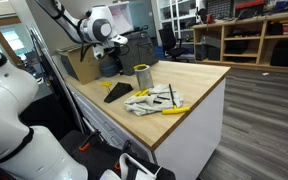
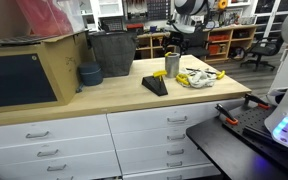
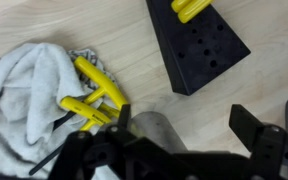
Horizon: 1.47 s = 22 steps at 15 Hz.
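Running across an exterior view, a light wooden countertop [image 1: 199,80] fills the middle, with workshop shelving [image 1: 254,35] and a grey floor [image 1: 264,120] behind it; the gripper [image 1: 114,45] hangs above the far end of the top, too small here to tell how its jaws stand; the metal cup [image 1: 142,75] stands upright on the wood, below the gripper and apart from it; a black wedge block [image 1: 117,92] lies near the cup, a white cloth [image 1: 149,100] with yellow-handled tools [image 1: 172,109] lies beside both, and a cardboard box [image 1: 79,65] sits at the back.

Seen from the front in an exterior view, the countertop [image 2: 104,100] rests on white drawers [image 2: 44,140]; along it stand the cardboard box [image 2: 24,70], a round blue container [image 2: 89,73], a dark bin [image 2: 112,52], the metal cup [image 2: 172,64], the black wedge block [image 2: 155,85] and the white cloth [image 2: 197,77]; the robot arm [image 2: 188,10] comes in from the top, behind the cup.

Looking down in the wrist view, the gripper [image 3: 174,150] has its jaws spread wide and clasps nothing; the metal cup [image 3: 154,130] shows between the dark fingers [image 3: 264,140], on bare wood; the white cloth [image 3: 24,100] and yellow-handled tools [image 3: 94,95] lie just beside it, the black wedge block [image 3: 199,45] beyond.
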Motion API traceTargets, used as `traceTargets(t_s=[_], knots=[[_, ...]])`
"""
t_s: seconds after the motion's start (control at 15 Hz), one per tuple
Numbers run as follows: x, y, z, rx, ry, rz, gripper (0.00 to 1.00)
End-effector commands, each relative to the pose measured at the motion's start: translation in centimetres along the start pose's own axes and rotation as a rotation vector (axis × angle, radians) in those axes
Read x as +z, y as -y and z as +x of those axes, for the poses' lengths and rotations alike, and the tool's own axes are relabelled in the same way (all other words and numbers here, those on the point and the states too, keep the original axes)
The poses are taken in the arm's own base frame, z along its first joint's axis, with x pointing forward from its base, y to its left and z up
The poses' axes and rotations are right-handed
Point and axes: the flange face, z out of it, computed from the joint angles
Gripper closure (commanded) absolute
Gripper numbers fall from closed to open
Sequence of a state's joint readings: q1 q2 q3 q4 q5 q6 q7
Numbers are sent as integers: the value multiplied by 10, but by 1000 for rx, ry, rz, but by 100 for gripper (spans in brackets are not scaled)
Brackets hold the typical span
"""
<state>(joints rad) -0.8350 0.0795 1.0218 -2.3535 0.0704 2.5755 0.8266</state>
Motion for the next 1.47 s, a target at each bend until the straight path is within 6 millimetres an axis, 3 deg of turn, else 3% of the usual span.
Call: traceTargets(t_s=[0.0,0.2,0.33,0.53,1.07,1.4], knots=[[-58,0,9,-125,10,-121,0],[-104,-9,21,-230,20,-260,0],[-121,-12,26,-297,1,-347,0],[-132,-11,28,-367,-25,-414,0],[-126,-9,24,-359,-33,-388,0],[-76,3,18,-436,-13,-426,0]])
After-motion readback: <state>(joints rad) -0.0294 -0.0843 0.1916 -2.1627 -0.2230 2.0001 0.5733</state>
